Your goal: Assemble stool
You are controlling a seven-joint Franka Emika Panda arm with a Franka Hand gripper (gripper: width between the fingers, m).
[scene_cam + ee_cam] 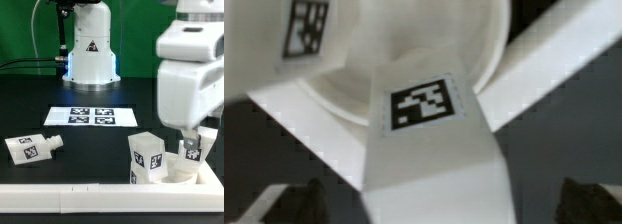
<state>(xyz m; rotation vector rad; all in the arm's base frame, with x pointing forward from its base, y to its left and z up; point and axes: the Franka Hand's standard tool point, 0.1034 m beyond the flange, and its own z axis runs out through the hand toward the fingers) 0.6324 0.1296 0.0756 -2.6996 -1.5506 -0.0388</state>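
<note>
- Looking first at the exterior view: the gripper [194, 147] hangs low over the round seat [178, 177], which lies near, on the exterior view's right, just beside the border rail [60, 195].
- One upright leg [150, 158] stands in the seat. A second leg [187, 152] seems to stand under the gripper, but a gripper finger hides a small part of it.
- A loose leg [30, 148] lies well apart on the exterior view's left, and the marker board [92, 117] is farther back.
- This view does not show how the jaws stand.
- In the wrist view the answer is there: the two dark fingertips [304, 200] stand wide open, one on each side of the second leg [423, 110], and hold nothing.
- This view also shows the seat [340, 95] close behind that leg.
- I judge the step to be fixing this leg in its socket. The next move would call for closing squarely on it; the loose leg is not yet mounted.
</note>
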